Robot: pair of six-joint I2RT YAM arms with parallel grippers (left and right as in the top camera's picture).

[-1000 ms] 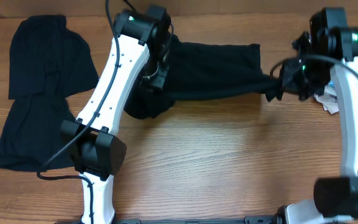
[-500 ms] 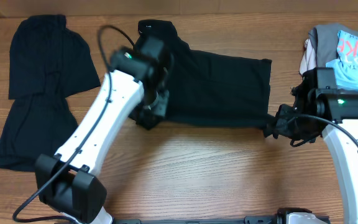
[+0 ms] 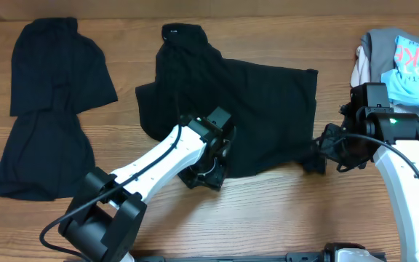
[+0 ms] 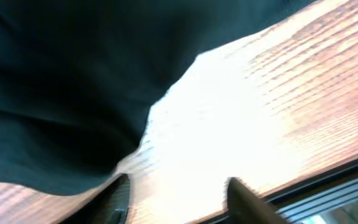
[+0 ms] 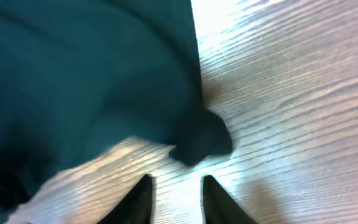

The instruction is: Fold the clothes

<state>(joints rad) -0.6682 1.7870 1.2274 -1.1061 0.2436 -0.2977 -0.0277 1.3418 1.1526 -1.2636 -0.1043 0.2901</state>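
- A doubled-over black fabric garment (image 3: pixel 53 109) is lying at the 9 o'clock end of the wooden surface (image 3: pixel 268 218), looking already dealt with, though its dark layers are blending together and cannot be counted.
- The left gripper (image 3: pixel 208 173) is hovering at the 6 o'clock hem of the spread black fabric garment (image 3: pixel 260 109). In the wrist view its jaws are standing apart with bare wood between them, gripping nothing.
- That garment is lying flat across the middle of the surface, toward 12 o'clock. I am judging the work to be between folds: an edge is laid down and nothing is lifted.
- The next move is calling for a fresh hold on two points of one edge, then carrying it evenly over so the floppy cloth is not bunching.
- A small white mark (image 3: pixel 171 31) near the garment's 12 o'clock end is showing too small to read.
- The right gripper (image 3: pixel 317 156) is sitting at the garment's 4 o'clock corner, jaws slightly parted. The corner is lying just ahead of its fingertips, not between them.
- A pale pile of beige, grey and light-blue printed clothes (image 3: pixel 406 62) is resting at 2 o'clock, cut off by the frame.
- The left arm (image 3: pixel 158 156) is covering part of the hem, and both wrist views are blurring and glaring.
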